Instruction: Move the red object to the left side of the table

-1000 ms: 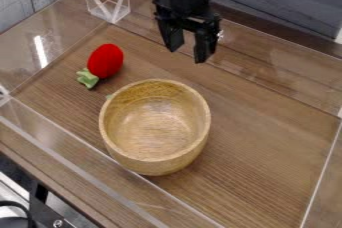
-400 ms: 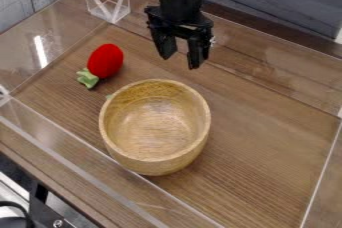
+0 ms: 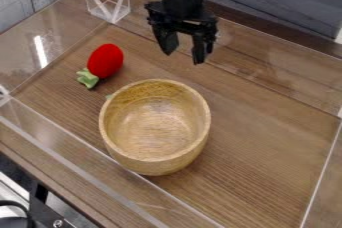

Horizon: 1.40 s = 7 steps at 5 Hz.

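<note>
The red object (image 3: 104, 61) is a small rounded toy fruit with a green leafy stem at its lower left end. It lies on the brown wood-grain table (image 3: 261, 122), left of centre. My black gripper (image 3: 183, 54) hangs open above the table, up and to the right of the fruit. Nothing sits between its fingers, and a clear gap separates it from the fruit.
A round light-wood bowl (image 3: 155, 124) stands in the middle foreground, just below and right of the fruit. Low clear acrylic walls (image 3: 80, 177) border the table on all sides. A folded clear piece (image 3: 107, 5) stands at the back left.
The gripper drifted slightly left and back again, ending close to where it started. It stays open. The fruit and bowl have not moved.
</note>
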Each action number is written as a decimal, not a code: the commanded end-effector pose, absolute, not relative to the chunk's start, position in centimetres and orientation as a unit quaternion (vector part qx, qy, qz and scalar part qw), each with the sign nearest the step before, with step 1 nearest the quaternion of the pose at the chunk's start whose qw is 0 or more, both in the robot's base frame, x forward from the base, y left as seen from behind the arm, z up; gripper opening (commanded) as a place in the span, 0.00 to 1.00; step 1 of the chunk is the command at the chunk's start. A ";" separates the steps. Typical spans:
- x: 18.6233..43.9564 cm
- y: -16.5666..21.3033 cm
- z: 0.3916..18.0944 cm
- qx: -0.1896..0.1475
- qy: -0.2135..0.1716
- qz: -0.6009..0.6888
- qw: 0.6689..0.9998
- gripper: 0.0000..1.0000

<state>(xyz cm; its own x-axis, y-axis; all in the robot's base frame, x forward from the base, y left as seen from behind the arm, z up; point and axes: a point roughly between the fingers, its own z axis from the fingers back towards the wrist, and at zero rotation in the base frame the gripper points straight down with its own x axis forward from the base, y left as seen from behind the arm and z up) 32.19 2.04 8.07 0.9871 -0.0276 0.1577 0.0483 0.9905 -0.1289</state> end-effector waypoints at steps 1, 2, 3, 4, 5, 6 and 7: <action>32.4 1.4 7.8 -0.062 -0.088 -0.031 0.994 1.00; 31.8 2.5 7.5 -0.063 -0.079 -0.059 0.993 1.00; 31.2 4.7 7.8 -0.059 -0.083 -0.031 0.994 1.00; 30.6 8.7 8.4 -0.043 -0.098 0.009 0.994 1.00; 30.1 12.1 9.0 -0.026 -0.110 0.049 0.992 0.00; 29.8 13.7 9.1 -0.015 -0.114 0.085 0.990 1.00; 30.0 14.1 9.2 -0.009 -0.110 0.084 0.990 1.00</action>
